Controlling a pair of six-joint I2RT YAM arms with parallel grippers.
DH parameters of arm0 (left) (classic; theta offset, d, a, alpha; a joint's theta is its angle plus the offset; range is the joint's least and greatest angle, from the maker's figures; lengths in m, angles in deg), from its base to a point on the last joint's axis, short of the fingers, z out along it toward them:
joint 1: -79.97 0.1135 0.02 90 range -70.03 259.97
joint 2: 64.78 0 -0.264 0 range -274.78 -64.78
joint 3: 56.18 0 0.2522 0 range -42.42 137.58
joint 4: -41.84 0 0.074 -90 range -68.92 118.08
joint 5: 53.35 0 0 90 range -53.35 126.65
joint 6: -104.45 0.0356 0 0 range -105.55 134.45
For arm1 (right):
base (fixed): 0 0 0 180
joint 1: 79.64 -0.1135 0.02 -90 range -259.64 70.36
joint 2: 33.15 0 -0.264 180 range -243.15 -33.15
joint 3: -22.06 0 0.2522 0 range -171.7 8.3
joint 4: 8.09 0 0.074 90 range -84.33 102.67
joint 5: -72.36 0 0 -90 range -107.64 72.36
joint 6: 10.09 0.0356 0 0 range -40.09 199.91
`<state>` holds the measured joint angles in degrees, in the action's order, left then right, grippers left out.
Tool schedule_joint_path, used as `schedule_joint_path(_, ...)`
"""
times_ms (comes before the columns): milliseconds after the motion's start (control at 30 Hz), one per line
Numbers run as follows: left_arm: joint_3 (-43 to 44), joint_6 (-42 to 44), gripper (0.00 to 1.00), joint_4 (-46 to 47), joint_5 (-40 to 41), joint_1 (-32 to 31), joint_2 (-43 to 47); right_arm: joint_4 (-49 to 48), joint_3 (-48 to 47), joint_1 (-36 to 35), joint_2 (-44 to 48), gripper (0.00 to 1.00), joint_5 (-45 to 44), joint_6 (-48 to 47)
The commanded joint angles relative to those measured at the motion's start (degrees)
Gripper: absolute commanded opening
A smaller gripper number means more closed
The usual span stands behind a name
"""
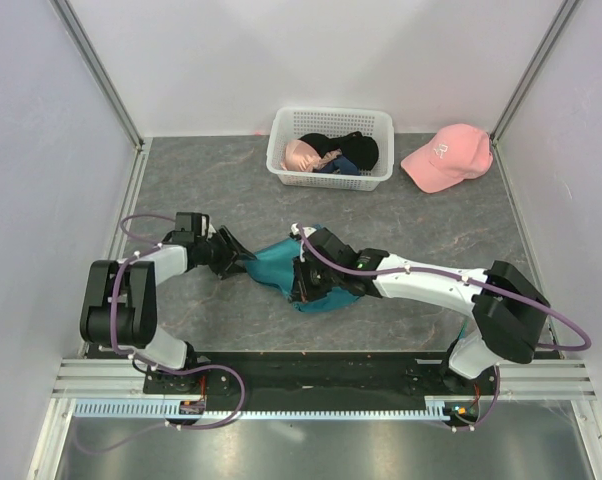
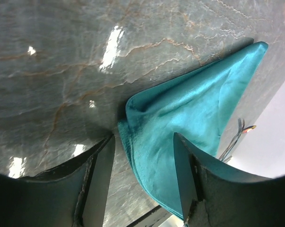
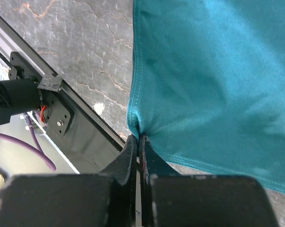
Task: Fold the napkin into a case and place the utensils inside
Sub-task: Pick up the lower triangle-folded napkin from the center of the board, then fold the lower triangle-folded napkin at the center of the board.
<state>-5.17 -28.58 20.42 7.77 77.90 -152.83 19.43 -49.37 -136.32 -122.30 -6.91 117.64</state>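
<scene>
The teal napkin lies bunched and folded on the grey table between my two arms. My left gripper is at its left end. In the left wrist view that gripper is open, its fingers wide apart, with the napkin's layered corner between them. My right gripper is over the napkin's near edge. In the right wrist view it is shut, pinching a corner of the napkin, and the cloth puckers at the fingertips. The utensils are out of view.
A white lattice basket holding black and pink garments stands at the back centre. A pink cap lies to its right. A black mounting rail runs along the table's near edge, close to the right gripper. Walls close in both sides.
</scene>
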Motion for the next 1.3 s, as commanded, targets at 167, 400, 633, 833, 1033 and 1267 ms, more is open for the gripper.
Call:
schedule_joint_path(167,1.24,-0.74,0.55,1.33,3.22,-0.39,-3.27,-2.6,1.68,1.67,3.71,0.0,2.02,0.85)
schedule_joint_path(400,2.21,-0.48,0.46,1.42,3.66,-0.48,-3.62,-3.04,1.95,2.19,4.15,0.0,3.16,1.02)
schedule_joint_path(633,4.14,1.1,0.22,-1.03,6.64,-0.57,-1.26,-5.14,5.02,2.02,4.33,0.0,6.15,1.38)
schedule_joint_path(833,6.33,5.05,0.02,-10.33,13.13,-0.48,4.19,-7.59,8.71,-1.76,3.19,0.0,7.47,1.37)
schedule_joint_path(1033,7.31,8.48,0.02,-16.5,19.37,-0.75,10.35,-20.23,15.82,-3.69,2.05,0.0,13.44,7.78)
schedule_joint_path(1267,11.08,6.82,0.02,-21.16,32.74,-7.86,10.45,-30.27,22.42,-1.07,4.24,0.0,18.63,12.97)
